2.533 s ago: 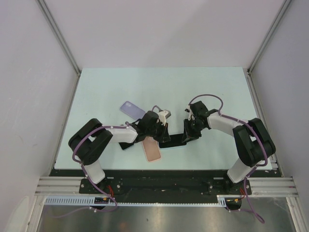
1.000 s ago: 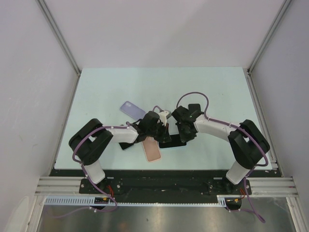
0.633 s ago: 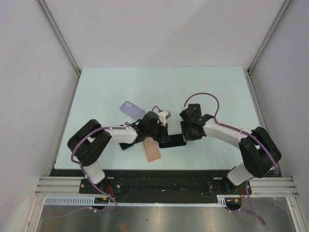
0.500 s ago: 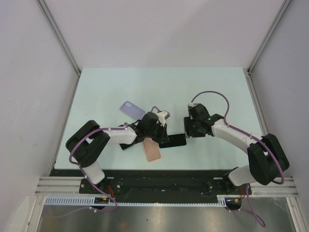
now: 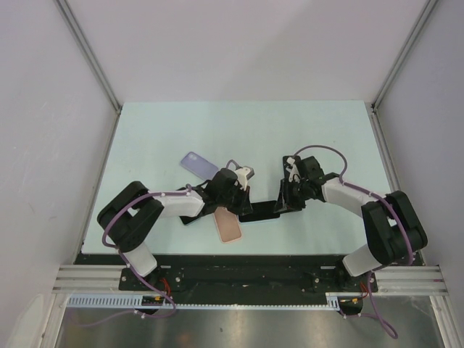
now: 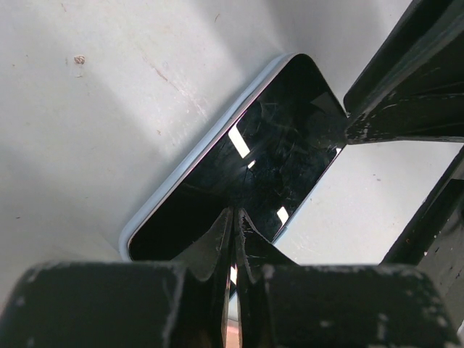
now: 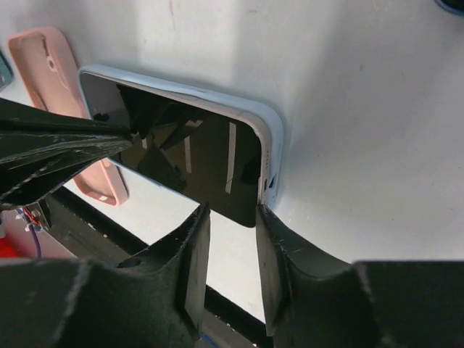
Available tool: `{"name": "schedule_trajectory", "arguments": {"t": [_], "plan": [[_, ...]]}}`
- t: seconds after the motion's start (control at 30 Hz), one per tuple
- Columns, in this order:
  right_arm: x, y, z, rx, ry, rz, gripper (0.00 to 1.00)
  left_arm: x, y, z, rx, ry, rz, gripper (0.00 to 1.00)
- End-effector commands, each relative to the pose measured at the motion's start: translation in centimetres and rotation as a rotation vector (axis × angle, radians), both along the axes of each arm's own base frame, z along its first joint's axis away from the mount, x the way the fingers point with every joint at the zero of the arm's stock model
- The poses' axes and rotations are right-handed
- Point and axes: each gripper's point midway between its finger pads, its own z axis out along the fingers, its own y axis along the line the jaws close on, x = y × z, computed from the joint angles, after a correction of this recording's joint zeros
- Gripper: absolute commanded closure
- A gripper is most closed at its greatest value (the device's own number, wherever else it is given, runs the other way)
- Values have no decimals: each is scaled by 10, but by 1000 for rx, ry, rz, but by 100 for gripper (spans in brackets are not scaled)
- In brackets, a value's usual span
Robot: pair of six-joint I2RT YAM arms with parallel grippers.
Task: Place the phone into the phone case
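The phone (image 5: pixel 262 211) lies flat, black screen up, between my two grippers. A light blue rim runs round it, clear in the left wrist view (image 6: pixel 246 167) and the right wrist view (image 7: pixel 188 159). I cannot tell whether that rim is a case or the phone's body. My left gripper (image 5: pixel 241 197) is shut, its tips (image 6: pixel 233 217) resting on the screen near the phone's left end. My right gripper (image 5: pixel 283 203) is narrowly open at the phone's right end, with the near corner just ahead of its gap (image 7: pixel 228 217).
A pink case (image 5: pixel 230 226) lies just in front of the left gripper and also shows in the right wrist view (image 7: pixel 51 87). A purple case (image 5: pixel 198 164) lies behind the left arm. A dark flat object (image 5: pixel 185 217) lies under the left forearm. The table's front edge (image 5: pixel 246 255) is close.
My right gripper stayed at the phone's right end, only rising a little. The phone shifted slightly. The left gripper stayed shut on the screen.
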Motion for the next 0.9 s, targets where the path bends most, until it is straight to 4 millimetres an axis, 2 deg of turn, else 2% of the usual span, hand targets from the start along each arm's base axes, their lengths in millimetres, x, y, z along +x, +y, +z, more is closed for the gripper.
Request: {"name": "schedule_trajectory", "arguments": {"t": [0.0,0.23,0.53,0.87], "plan": [[-3,1,-11,2,31,16,67,-14,20,-26,114,48,-1,91],[-4,-9,-31,-75,62,-6,72,-14,17,-22,105,35,-11,91],[-17,-26,-57,-246,109,0,75,-13,13,-21,98,39,-15,91],[-29,-35,-83,-415,161,33,80,-13,8,-19,93,42,-23,91]]}}
